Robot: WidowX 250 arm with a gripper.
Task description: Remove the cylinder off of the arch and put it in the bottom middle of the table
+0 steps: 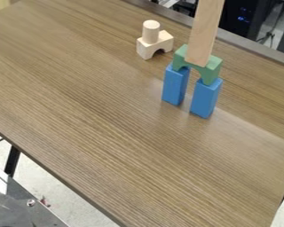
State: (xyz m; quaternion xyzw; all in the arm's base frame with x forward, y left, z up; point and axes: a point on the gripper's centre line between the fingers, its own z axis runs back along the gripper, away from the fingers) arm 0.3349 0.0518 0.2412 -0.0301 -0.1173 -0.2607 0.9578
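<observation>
While a pale wooden cylinder point(151, 31) is standing on a pale wooden arch point(145, 49) at upper centre, I cannot tell whether the jaws are grasping anything.

"Robot, body details?"
"Not discernible here. Doubtful item, lower left — one grey plate point(21, 192), flat."
"Fittings?"
"One screw point(30, 202), round-headed, silvery; one rounded part point(7, 210), darker grey — whether any is the robot's, cannot tell."
</observation>
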